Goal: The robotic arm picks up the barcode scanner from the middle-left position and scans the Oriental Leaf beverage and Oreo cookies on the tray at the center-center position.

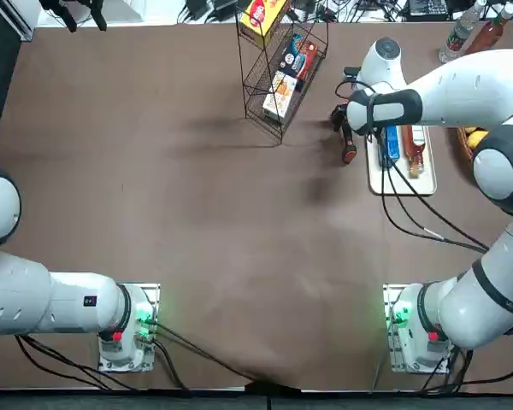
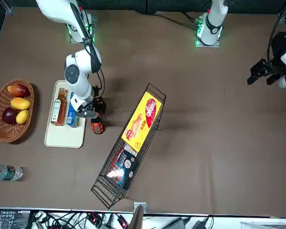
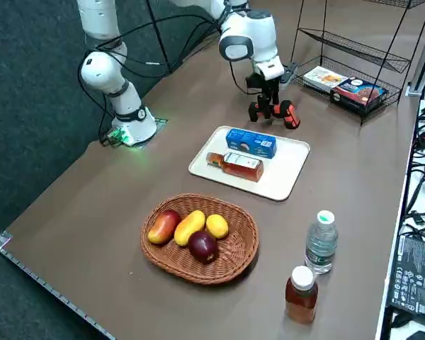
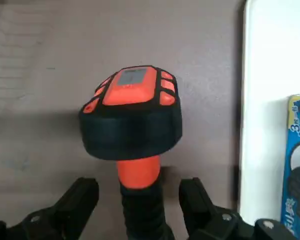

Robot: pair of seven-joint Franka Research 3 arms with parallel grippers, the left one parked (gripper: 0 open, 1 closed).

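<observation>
Woven wicker basket [image 3: 237, 261], matt tablecloth [image 1: 154, 188]

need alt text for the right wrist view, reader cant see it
Close-up of a black-headed barcode scanner with an orange-red handle standing between the right gripper's open black fingers, above brown table. A flat white tray holds a blue cookie pack beside it.

I work at a brown table [image 1: 197, 222] lit from overhead; dark carpet [image 3: 35, 106] lies beside it, and cables [image 2: 86, 220] trail along the far edge.
</observation>
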